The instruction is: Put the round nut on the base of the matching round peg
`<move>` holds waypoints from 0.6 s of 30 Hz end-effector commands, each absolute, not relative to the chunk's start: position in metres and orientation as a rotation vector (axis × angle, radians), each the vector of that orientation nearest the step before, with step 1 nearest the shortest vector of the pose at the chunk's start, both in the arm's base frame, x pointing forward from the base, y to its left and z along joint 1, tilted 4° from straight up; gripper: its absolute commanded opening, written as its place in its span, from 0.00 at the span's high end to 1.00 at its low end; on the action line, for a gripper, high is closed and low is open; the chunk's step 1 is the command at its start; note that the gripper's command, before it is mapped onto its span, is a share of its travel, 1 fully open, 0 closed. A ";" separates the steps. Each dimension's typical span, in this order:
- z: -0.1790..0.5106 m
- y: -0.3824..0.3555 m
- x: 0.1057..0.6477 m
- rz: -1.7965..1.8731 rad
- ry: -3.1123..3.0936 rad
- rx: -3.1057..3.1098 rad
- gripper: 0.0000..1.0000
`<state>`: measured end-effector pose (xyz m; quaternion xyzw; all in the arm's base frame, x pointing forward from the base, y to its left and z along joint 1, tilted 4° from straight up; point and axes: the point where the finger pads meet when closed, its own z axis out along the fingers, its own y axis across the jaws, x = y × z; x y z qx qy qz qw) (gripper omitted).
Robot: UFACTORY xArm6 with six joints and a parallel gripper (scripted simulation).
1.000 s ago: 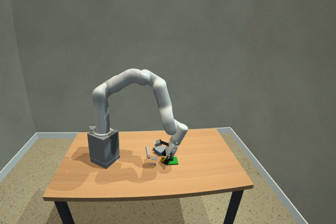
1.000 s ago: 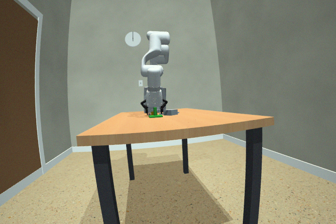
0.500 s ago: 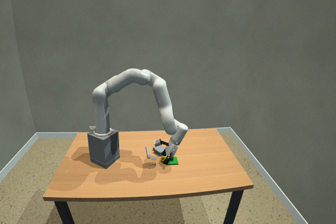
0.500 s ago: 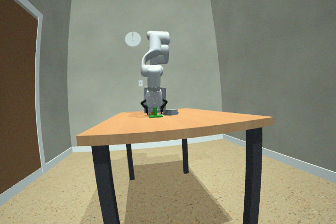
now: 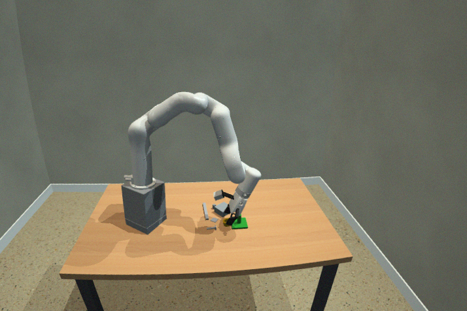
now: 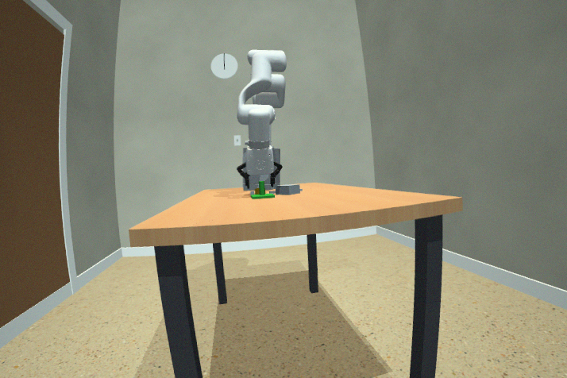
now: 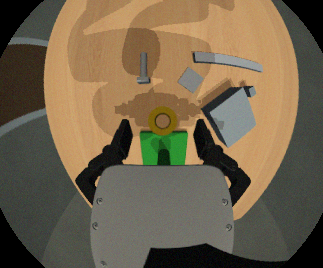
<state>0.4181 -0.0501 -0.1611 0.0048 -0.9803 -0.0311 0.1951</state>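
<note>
The round nut (image 7: 161,120), an ochre ring, lies at the edge of the green base (image 7: 149,145) (image 5: 242,224) (image 6: 268,195) on the side toward the arm's pedestal. It is beside the green round peg (image 7: 164,153) (image 6: 261,187), not around it. My gripper (image 7: 162,126) (image 5: 233,221) (image 6: 260,183) is open and low over the base, with one finger on either side of the peg. The nut is between the fingers. I cannot tell whether the nut touches the base.
Loose grey pieces lie on the wooden table (image 5: 294,224) (image 6: 320,209) near the peg: a block (image 7: 232,116) (image 5: 220,208) (image 6: 287,189), a long strip (image 7: 225,58) (image 5: 205,210), a small square (image 7: 190,80) (image 5: 214,219) and a short bar (image 7: 143,68) (image 5: 210,228). The arm's grey pedestal (image 5: 143,206) stands at the left.
</note>
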 end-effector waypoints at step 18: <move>-0.102 -0.054 0.401 -0.087 -2.752 0.013 0.00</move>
